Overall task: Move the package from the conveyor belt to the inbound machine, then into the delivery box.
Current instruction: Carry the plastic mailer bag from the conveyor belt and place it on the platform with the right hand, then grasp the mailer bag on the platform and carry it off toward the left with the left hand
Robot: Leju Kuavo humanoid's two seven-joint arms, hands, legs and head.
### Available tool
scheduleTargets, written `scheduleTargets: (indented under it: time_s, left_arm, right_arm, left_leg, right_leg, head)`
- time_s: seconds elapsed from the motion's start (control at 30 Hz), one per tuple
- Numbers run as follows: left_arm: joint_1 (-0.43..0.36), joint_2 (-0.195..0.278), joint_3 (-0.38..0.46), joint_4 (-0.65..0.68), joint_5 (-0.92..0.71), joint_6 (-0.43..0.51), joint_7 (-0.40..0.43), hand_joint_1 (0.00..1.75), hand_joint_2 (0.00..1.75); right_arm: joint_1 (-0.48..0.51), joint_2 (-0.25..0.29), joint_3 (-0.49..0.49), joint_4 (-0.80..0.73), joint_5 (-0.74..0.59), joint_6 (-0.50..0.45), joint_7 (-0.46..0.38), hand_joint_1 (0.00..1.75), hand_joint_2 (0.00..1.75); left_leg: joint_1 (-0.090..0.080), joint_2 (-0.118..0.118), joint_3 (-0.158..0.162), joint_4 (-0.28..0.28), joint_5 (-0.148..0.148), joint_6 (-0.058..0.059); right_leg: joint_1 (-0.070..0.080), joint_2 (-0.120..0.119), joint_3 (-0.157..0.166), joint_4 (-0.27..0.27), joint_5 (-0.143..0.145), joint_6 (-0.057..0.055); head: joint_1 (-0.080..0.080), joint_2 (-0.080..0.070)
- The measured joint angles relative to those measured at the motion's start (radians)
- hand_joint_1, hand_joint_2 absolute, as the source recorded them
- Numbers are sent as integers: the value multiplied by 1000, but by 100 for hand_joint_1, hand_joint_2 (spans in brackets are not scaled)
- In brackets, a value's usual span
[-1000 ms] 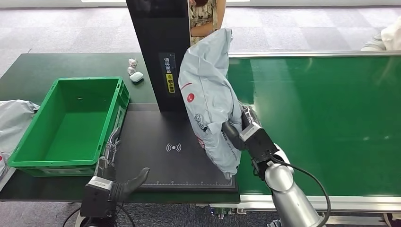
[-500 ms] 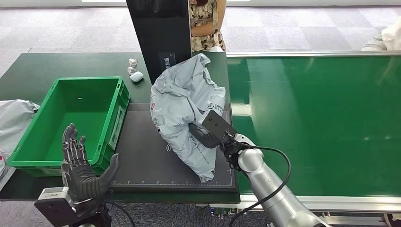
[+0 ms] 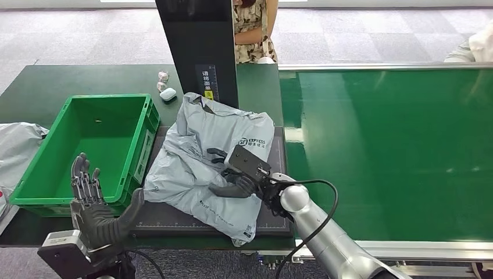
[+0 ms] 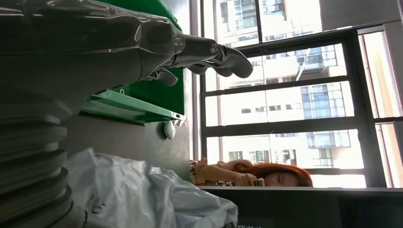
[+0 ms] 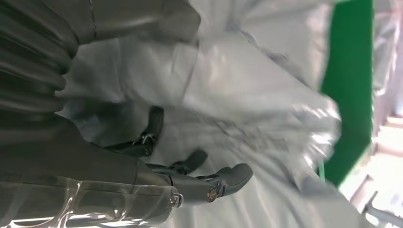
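The grey package (image 3: 212, 157) lies flat across the black machine platform (image 3: 174, 216), hanging over its front edge, just beside the green box (image 3: 87, 151). The right hand (image 3: 232, 177) rests on the package, fingers spread loosely. The left hand (image 3: 96, 209) is raised near the box's front corner, fingers apart, holding nothing.

The grey package (image 3: 203, 157) is lying crumpled across the black scanner plate (image 3: 168, 216), one edge hanging over its front. The right hand (image 3: 232, 177) is resting on the package, fingers spread. The left hand (image 3: 96, 203) is hovering open, fingers apart, just before the green box (image 3: 35, 200).
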Motion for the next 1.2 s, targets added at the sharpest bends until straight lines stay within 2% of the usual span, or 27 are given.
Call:
scheduleTargets:
  time_s: [0.2,0.43,0.67,0.77,0.83,0.93,1.2]
  left_arm:
    - [14,0,0,-16,12,16,-11,0,175]
    - [5,0,0,-17,-12,-4,0,0,175]
    - [-24,11,-28,-9,-343,-171,176,0,175]
    - [-61,26,-62,16,-516,-305,252,0,175]
    - [-101,35,-102,61,-615,-411,277,0,175]
    - [-191,51,-174,181,-657,-503,275,0,175]
    - [-434,77,-385,641,-608,-579,178,0,175]
  right_arm:
    - [20,-10,-72,-38,-89,-149,-64,0,175]
    - [121,-47,-200,-224,-198,-196,-141,0,175]
    - [321,-53,-304,-525,-287,-209,-217,0,175]
    - [377,-52,-336,-617,-304,-213,-232,0,175]
    - [408,-47,-355,-680,-297,-230,-240,0,175]
    - [447,-38,-375,-766,-276,-264,-257,0,175]
    - [514,-34,-382,-918,-240,-308,-342,0,175]
  left_leg:
    - [0,0,0,0,0,0]
    - [0,0,0,0,0,0]
    - [0,1,-1,0,-2,-1]
    - [0,0,-1,0,-2,-1]
    - [0,-1,-1,0,-1,0]
    - [0,0,-1,0,-1,0]
    - [0,0,-1,0,0,0]
  right_leg:
    - [0,0,0,0,0,0]
    - [0,0,-1,0,0,0]
    - [0,2,-2,0,-1,0]
    - [0,0,-2,0,-1,0]
    - [0,-1,-2,0,-1,0]
    - [0,-1,-2,0,0,0]
    - [-1,0,-2,0,1,0]
  head:
    - [0,0]
    - [0,0]
    - [0,0]
    - [0,0]
    - [0,0]
    - [0,0]
    - [0,0]
